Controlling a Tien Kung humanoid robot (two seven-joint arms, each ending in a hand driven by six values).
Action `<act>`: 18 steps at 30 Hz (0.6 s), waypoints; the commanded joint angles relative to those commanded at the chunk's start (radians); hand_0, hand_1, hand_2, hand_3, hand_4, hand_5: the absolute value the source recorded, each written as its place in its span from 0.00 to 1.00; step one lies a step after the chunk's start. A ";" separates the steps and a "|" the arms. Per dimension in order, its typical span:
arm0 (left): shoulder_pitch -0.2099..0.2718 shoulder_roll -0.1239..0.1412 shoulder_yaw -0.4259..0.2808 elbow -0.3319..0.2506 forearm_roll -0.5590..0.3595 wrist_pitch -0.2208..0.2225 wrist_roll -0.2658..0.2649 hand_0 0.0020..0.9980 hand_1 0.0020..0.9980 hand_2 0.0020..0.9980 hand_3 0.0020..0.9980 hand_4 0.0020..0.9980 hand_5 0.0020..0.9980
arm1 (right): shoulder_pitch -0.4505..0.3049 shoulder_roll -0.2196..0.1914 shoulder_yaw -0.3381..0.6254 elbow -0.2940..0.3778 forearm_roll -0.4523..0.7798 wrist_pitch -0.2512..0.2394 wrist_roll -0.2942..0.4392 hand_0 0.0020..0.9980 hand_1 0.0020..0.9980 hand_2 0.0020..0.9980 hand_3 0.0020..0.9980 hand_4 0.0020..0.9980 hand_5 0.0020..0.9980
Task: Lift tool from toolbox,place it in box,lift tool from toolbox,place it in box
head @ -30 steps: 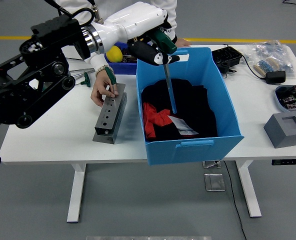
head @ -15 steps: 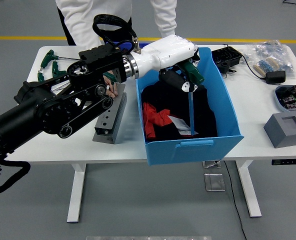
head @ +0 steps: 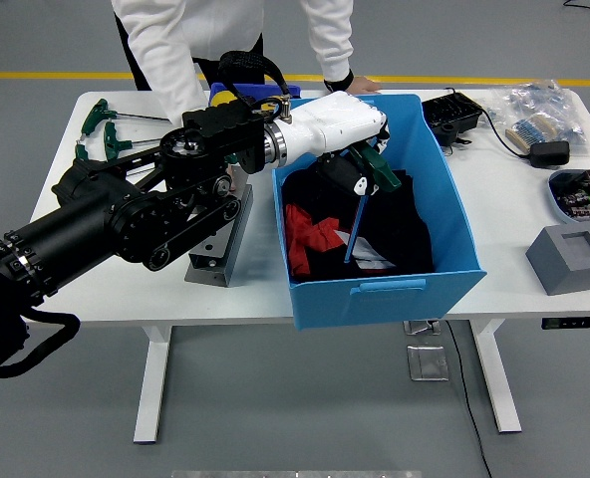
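Observation:
My left hand (head: pixel 358 169) reaches in from the left over the blue box (head: pixel 454 214). It is shut on a T-handle tool (head: pixel 359 221) with a green grip and a blue-grey shaft. The shaft points down and left into the box, its tip near the black and red cloth (head: pixel 320 234) inside. The grey metal toolbox (head: pixel 218 244) with a row of holes stands left of the box, partly hidden by my forearm. A person stands at the far side; one hand (head: pixel 360 87) rests on the table behind the box. My right arm is not in view.
Several green T-handle tools (head: pixel 101 127) lie at the far left. A dark blue bin (head: pixel 237 97) sits behind my arm. A black case (head: pixel 452 115), a bag (head: pixel 539 115), a round dish (head: pixel 582 192) and a grey block (head: pixel 572 257) are on the right.
My left arm lowered the tool further into the box. In the last half second the hand dropped slightly and the shaft tilted left. The person's hand stayed at the toolbox.

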State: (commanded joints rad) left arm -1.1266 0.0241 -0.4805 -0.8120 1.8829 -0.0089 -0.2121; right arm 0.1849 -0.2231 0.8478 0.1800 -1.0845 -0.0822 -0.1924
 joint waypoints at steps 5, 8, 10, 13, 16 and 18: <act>-0.018 -0.022 0.024 0.038 -0.014 -0.003 -0.006 0.24 0.30 0.40 0.51 0.82 0.44 | 0.002 -0.002 -0.005 0.000 -0.003 0.002 0.000 0.66 0.64 0.73 0.57 0.84 0.66; -0.027 -0.024 0.027 0.048 -0.017 0.001 -0.009 0.36 0.51 0.57 0.58 0.84 0.48 | 0.002 -0.004 -0.006 0.000 -0.004 0.003 -0.001 0.65 0.64 0.73 0.57 0.84 0.66; -0.032 -0.024 0.024 0.053 -0.016 0.005 -0.011 0.36 0.51 0.57 0.58 0.84 0.48 | 0.003 -0.004 -0.007 0.000 -0.004 0.003 -0.001 0.65 0.64 0.73 0.57 0.84 0.66; -0.040 -0.024 0.015 0.052 -0.024 0.018 -0.017 0.49 0.64 0.69 0.61 0.85 0.51 | 0.003 -0.005 -0.011 0.000 -0.002 0.003 -0.001 0.65 0.64 0.73 0.57 0.84 0.66; -0.042 -0.024 0.004 0.032 -0.049 0.028 -0.024 0.49 0.64 0.69 0.61 0.85 0.51 | 0.001 -0.005 -0.010 0.000 -0.002 0.002 -0.001 0.65 0.64 0.73 0.57 0.84 0.66; -0.043 -0.024 -0.005 0.017 -0.055 0.038 -0.030 0.49 0.64 0.69 0.61 0.85 0.51 | -0.002 -0.005 -0.006 0.000 -0.005 0.002 -0.001 0.65 0.64 0.73 0.57 0.84 0.66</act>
State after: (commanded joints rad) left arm -1.1692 0.0000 -0.4856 -0.7953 1.8284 0.0288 -0.2417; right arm 0.1833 -0.2278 0.8419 0.1800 -1.0900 -0.0806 -0.1938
